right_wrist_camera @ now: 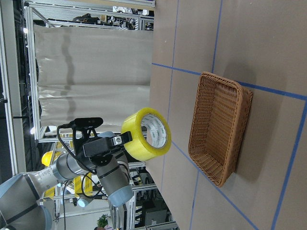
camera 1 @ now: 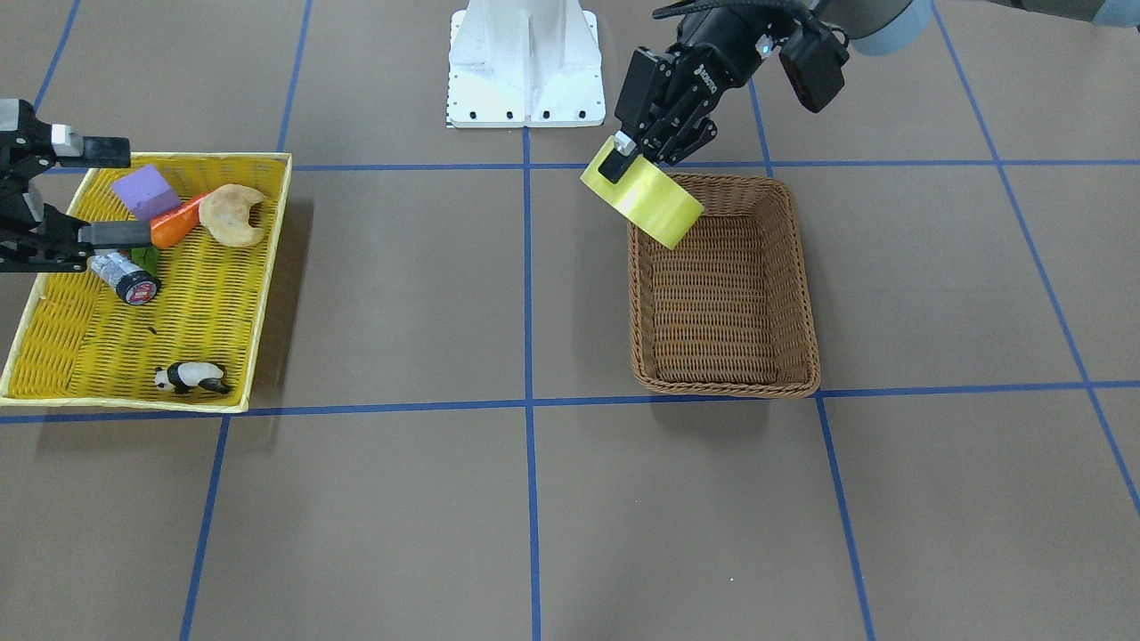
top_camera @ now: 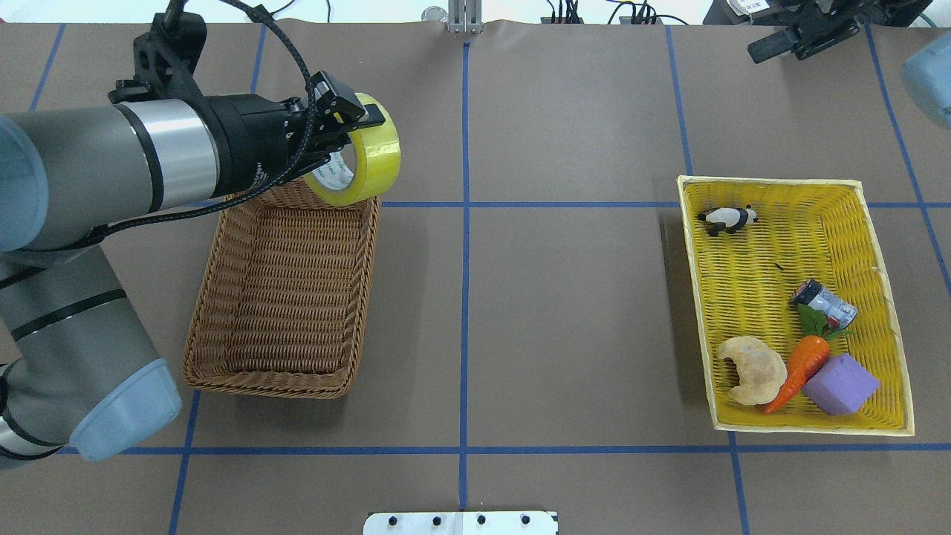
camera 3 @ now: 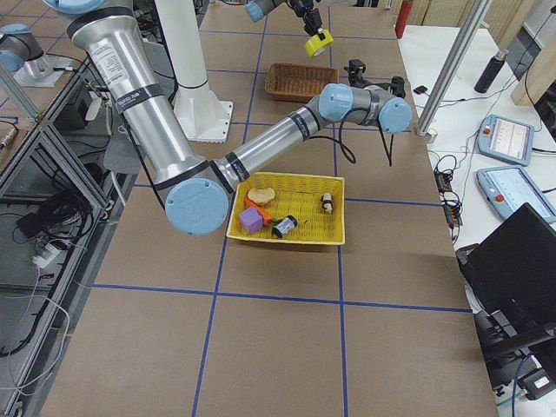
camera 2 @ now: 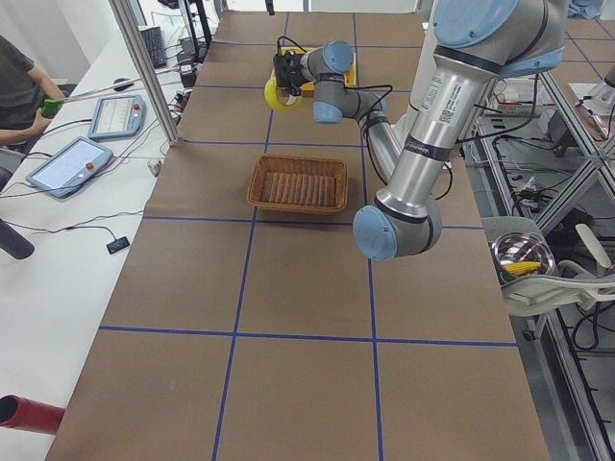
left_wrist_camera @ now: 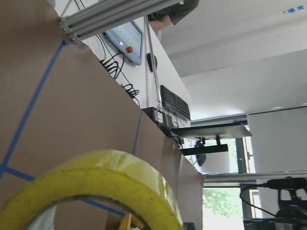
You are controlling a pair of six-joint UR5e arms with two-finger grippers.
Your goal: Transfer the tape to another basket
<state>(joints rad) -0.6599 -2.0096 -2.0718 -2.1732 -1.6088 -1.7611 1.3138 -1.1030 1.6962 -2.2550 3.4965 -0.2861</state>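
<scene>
- Nearest the robot in the overhead view sat the basket [top_camera: 358, 297], its long axis running 12 to 6.
- The tape [top_camera: 368, 160] hung in the air over the basket's 1 o'clock corner. It was tilted, with its hole facing roughly 7 o'clock, and wasn't inside yet.
- The left gripper [top_camera: 345, 137] was clamped on the roll's wall, one finger in the core and one outside. The basket's middle lay toward 7 o'clock and below, so I'd guess a short pull back and down before letting go.
- Farthest off, the right gripper [camera 1: 111, 192] had its fingers spread wide with nothing between them, over on the yellow tray [top_camera: 695, 297] side. The left arm was clearly the nearer one.
- There was green print inside the tape's core, white lettering on the left gripper and a red label on the can [top_camera: 825, 305], all too small to read.
</scene>
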